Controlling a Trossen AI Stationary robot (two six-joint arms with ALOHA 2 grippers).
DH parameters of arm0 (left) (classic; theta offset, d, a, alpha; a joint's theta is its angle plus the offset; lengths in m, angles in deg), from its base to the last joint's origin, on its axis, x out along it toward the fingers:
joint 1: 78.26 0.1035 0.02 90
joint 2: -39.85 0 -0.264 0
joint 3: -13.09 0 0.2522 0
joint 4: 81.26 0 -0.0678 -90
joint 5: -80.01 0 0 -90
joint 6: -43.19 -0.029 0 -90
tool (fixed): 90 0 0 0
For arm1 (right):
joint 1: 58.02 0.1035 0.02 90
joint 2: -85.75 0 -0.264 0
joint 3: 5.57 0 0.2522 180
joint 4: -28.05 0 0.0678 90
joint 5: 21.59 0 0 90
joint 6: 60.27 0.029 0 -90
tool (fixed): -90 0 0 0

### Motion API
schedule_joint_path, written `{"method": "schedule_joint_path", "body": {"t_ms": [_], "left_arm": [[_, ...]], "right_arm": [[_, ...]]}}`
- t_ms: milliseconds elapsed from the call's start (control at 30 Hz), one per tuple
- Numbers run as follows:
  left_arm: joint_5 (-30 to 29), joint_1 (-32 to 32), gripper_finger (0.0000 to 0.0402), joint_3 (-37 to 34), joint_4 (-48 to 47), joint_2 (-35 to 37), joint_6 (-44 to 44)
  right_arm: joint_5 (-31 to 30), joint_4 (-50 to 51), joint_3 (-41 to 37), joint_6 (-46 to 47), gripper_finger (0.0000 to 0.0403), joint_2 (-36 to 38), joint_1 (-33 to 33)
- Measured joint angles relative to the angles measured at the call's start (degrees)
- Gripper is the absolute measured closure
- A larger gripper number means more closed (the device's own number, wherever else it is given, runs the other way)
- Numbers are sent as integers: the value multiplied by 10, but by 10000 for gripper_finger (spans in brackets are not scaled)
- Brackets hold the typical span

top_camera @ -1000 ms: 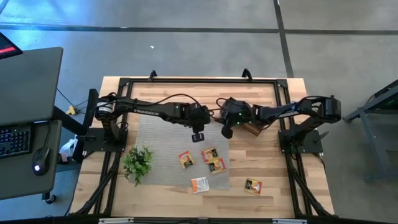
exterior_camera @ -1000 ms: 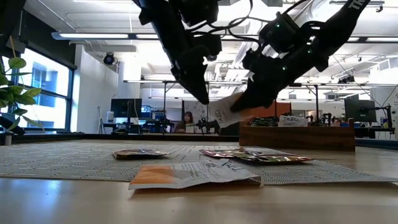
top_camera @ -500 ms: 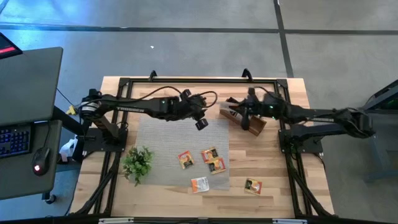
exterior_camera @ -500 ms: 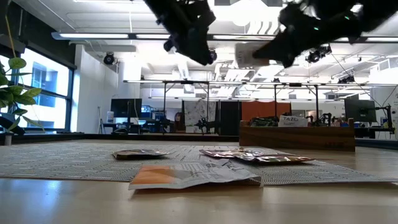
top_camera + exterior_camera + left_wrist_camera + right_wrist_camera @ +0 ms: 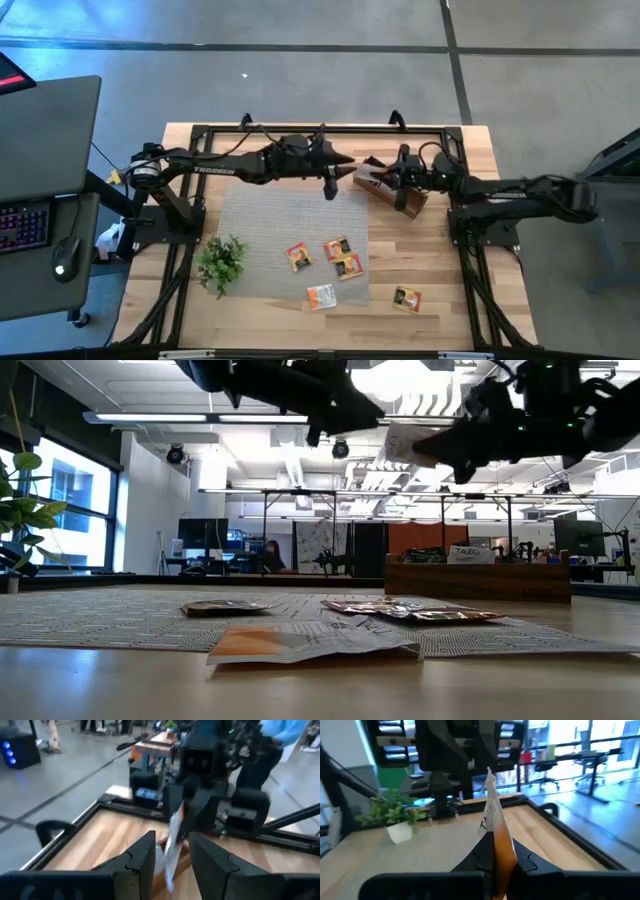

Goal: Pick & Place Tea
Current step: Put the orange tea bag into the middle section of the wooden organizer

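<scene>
My right gripper point(image 5: 380, 178) is shut on an orange-and-white tea sachet point(image 5: 492, 815) and hangs high over the wooden box point(image 5: 402, 200) at the mat's far right corner. The sachet shows as a pale card point(image 5: 400, 440) in the low view. My left gripper point(image 5: 345, 162) is open, level and high above the mat, and points at the held sachet point(image 5: 174, 832) from a short way off. Several more sachets lie flat on the grey mat point(image 5: 260, 215) and on the wood: point(image 5: 298, 256), point(image 5: 336, 247), point(image 5: 349, 266), point(image 5: 321, 296), point(image 5: 407, 298). My right gripper pinches the sachet's orange lower end point(image 5: 501, 851) between its two fingers. The fingers come roughly level from the table's right side. The sachet is lifted clear and stands edge-on beyond the fingertips, with its white end point(image 5: 490, 782) free.
A green plant sprig point(image 5: 220, 262) stands at the mat's near left corner. The wooden box point(image 5: 478, 580) holds more tea packets. A black frame point(image 5: 320, 130) runs round the table. A desk with a keyboard and mouse stands to the left.
My right gripper has carried the sachet up from just above the mat and toward the far right, over the wooden box. My left gripper has risen from near the mat, moved toward the far edge and tipped from pointing down to level.
</scene>
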Motion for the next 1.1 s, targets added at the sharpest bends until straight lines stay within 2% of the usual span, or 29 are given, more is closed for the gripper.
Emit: {"method": "schedule_joint_path", "body": {"t_ms": [133,300,467,600,900,1100], "left_arm": [[7,-1,284,1,-5,-20,3],[10,0,284,0,-30,-18,14],[8,0,284,-1,-43,-20,16],[8,0,284,0,-40,-20,7],[-27,0,284,0,-36,-20,-19],[-35,-6,284,0,-37,-20,-29]], "right_arm": [[8,-24,16,3,397,-44,10],[-21,-67,20,3,387,-80,15],[-17,-103,19,-1,397,-77,14],[-5,-128,19,9,387,-77,15],[7,-133,19,19,396,-77,15],[8,-133,19,19,380,-77,15]]}}
